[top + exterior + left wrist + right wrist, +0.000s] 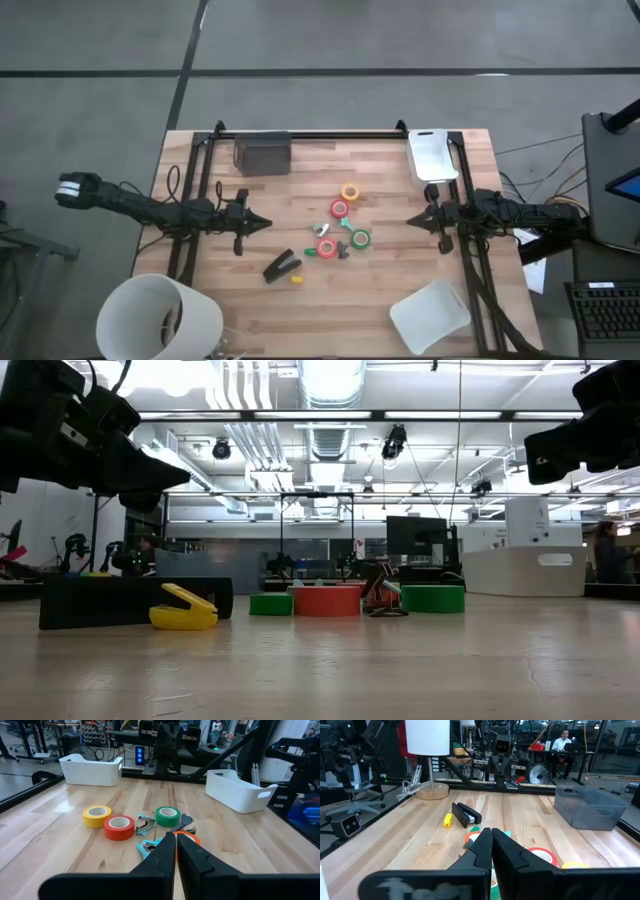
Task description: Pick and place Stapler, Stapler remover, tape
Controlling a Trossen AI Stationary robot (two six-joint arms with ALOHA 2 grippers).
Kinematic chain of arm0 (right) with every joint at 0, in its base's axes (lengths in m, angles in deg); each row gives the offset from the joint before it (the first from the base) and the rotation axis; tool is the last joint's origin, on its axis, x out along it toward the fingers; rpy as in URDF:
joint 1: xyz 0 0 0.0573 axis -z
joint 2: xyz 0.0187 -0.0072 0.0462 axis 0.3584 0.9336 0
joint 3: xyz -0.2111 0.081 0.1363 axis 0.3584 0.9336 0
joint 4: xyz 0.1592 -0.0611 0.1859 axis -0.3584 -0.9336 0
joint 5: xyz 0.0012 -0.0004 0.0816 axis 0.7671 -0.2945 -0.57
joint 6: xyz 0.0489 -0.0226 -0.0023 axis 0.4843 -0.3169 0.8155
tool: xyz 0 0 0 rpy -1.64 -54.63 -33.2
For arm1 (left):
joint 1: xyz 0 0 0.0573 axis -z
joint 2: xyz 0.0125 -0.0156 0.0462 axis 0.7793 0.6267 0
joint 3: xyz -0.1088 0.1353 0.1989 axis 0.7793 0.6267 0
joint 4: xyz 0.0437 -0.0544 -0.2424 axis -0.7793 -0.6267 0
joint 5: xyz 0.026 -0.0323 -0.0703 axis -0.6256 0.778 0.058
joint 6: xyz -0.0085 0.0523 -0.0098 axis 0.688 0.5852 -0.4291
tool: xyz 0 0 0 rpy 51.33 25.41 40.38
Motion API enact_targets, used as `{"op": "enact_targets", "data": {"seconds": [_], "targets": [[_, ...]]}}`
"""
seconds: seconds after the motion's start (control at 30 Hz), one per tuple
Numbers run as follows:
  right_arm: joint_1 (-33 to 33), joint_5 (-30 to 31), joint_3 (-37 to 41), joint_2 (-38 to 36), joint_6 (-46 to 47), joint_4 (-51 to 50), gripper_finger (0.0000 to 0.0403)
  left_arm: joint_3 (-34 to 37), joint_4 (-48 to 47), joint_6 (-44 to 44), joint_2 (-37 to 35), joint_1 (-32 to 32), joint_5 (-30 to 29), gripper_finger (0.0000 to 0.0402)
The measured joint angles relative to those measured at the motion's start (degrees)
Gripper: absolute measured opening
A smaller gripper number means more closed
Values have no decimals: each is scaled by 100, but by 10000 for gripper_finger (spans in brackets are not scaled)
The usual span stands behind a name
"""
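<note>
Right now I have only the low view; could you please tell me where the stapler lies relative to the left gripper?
Observer: From above, the stapler lies between the left gripper and the table edge by the white lampshade.
Operator: Thanks. And the right gripper?
Observer: The right gripper is shut like the left, and faces it across the tape rolls.
Operator: How many rolls are there?
Observer: Four: the orange-yellow roll, the red roll, the green roll and a second reddish roll.
</note>
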State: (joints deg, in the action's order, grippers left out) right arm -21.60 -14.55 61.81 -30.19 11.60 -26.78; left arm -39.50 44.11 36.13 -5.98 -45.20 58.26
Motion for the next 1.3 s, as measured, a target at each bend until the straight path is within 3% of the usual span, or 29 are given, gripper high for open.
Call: {"op": "enact_targets", "data": {"seconds": [0.97, 1.3], "targets": [[0, 1, -1, -1, -67, 1, 9, -2, 0, 0, 0, -2, 1, 19], [-2, -29, 6, 5, 1704, 570, 9, 0, -2, 0, 0, -2, 2, 21]]}}
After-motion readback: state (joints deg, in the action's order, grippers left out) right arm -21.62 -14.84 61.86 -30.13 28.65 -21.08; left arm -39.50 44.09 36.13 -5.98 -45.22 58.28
